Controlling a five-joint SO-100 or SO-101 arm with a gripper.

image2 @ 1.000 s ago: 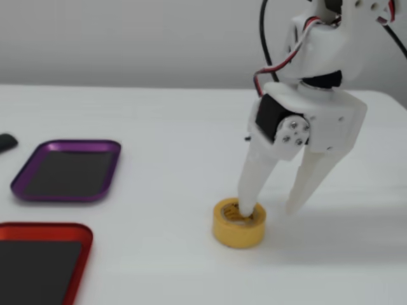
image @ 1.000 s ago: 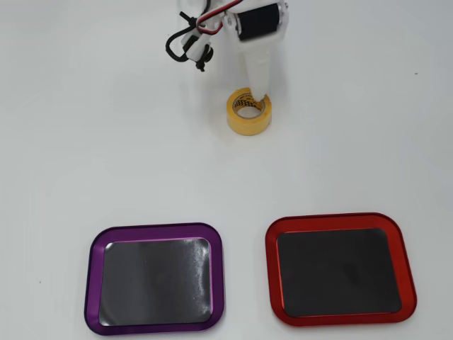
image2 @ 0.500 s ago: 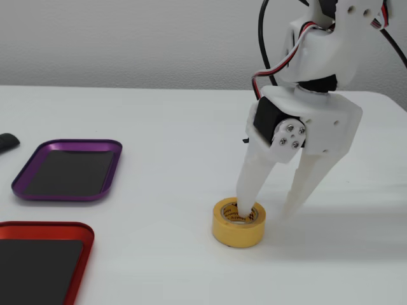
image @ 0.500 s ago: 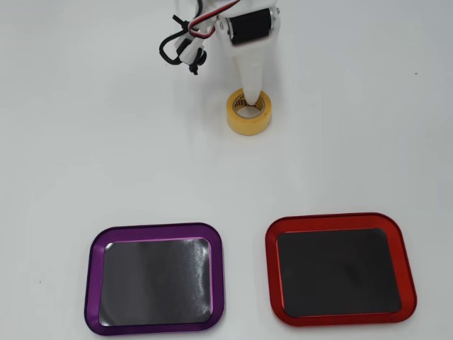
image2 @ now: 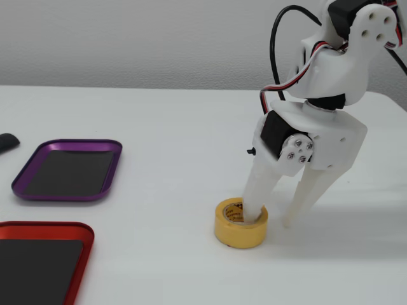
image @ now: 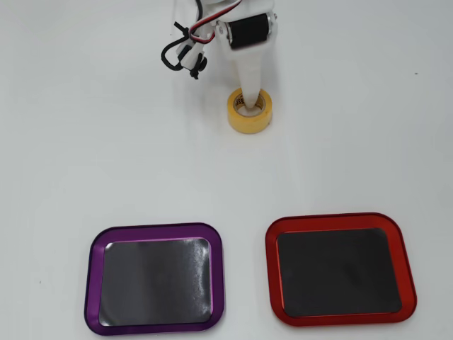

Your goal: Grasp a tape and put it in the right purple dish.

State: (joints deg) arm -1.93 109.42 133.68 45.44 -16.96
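- Red-rimmed tray [image2: 38, 254]: nearest in the fixed view, lower left, empty dark inner face. Count: one. Likely a distractor, set side by side with the target tray.
- Purple-rimmed tray [image2: 67, 170]: just beyond the red one, also empty. In the overhead view it lies left [image: 154, 278] of the red tray [image: 340, 269]. Count: one. Tape not yet in it.
- Yellow masking tape roll [image2: 240, 223]: flat on the white table [image2: 159, 114], core hole up, well apart from both trays. Count: one.
- Gripper [image2: 272, 215]: jaws spread, one finger down in the roll's core, the other outside the wall on the far side. They straddle the wall, presumably to pinch it; the outer finger looks clear of the roll, so no hold yet. Count: one arm.
- Dark object [image2: 6, 142] at left edge: partly cut off, unidentified.
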